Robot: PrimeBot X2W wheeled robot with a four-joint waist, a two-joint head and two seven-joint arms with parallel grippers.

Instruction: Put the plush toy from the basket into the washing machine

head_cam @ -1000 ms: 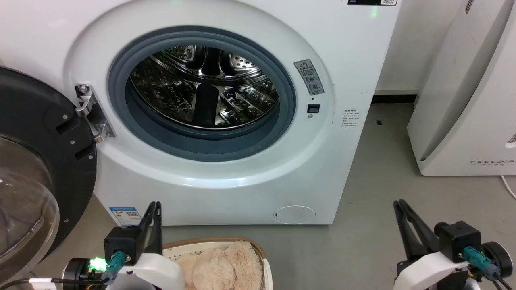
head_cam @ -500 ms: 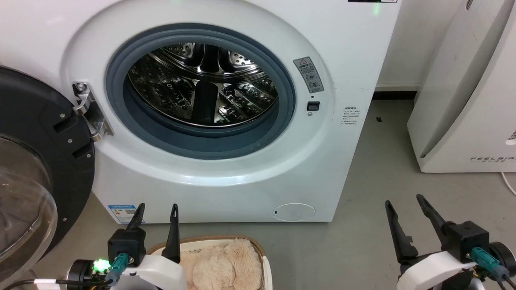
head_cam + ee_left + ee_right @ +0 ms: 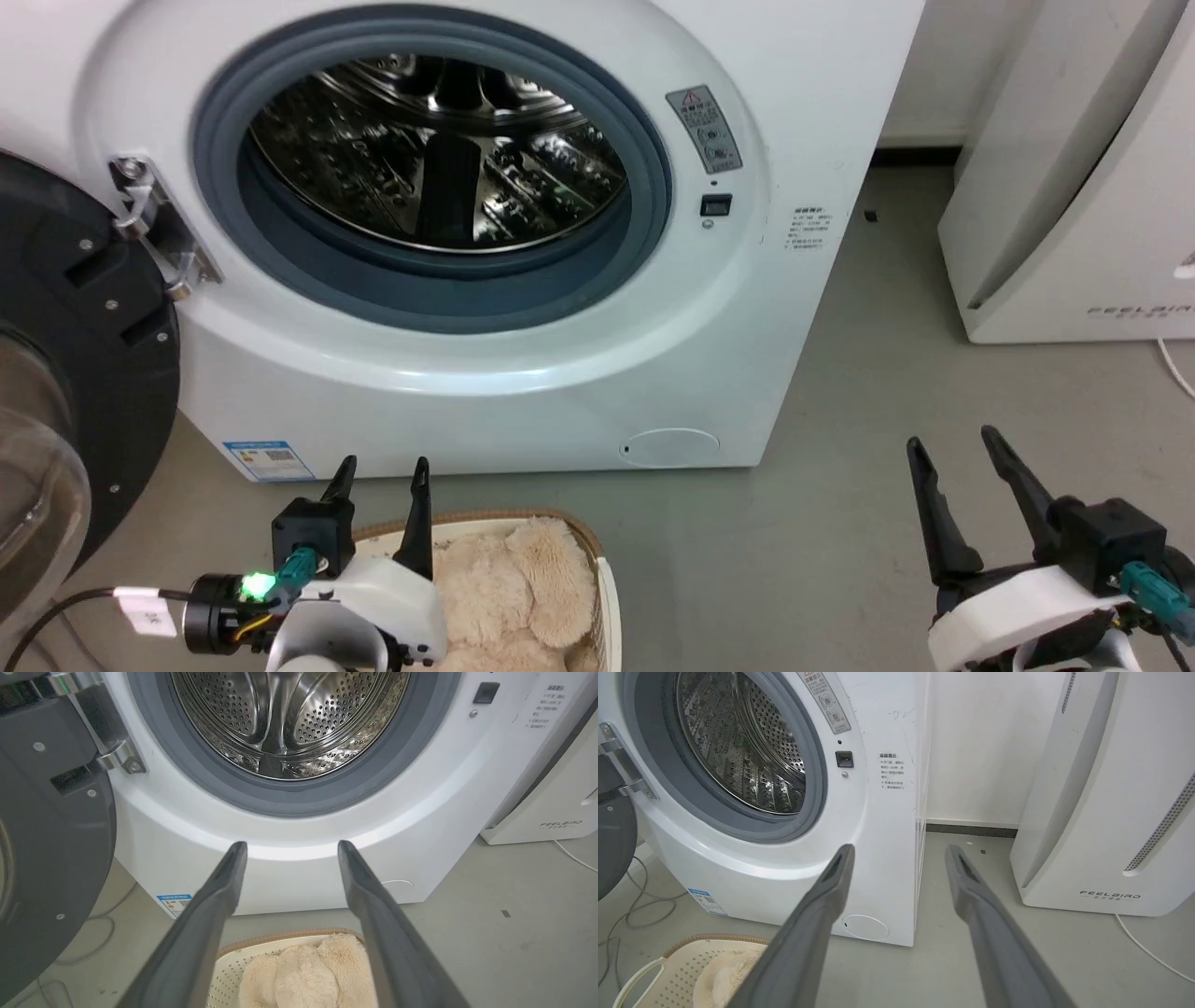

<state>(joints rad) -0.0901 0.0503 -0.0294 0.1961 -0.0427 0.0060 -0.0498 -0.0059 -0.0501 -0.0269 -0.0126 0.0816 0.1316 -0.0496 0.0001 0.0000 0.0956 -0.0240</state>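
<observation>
Plush toy [image 3: 509,588], basket [image 3: 611,607] cut off at bottom edge.

Left pincer [image 3: 384,465] at the head view's lower left and right pincer [image 3: 952,441] at its lower right, each on a white wrist, both with two dark fingers [image 3: 212,905] spread apart, gripping nothing, pointing upward.

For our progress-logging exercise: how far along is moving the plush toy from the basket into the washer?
Done: the door of the washing machine stands open and its drum looks empty. In hand: nothing yet; the left gripper, open, hovers by the basket, and the right gripper, open, is off to the side. Left: grasp the plush toy lying in the basket, lift it and place it in the drum.
</observation>
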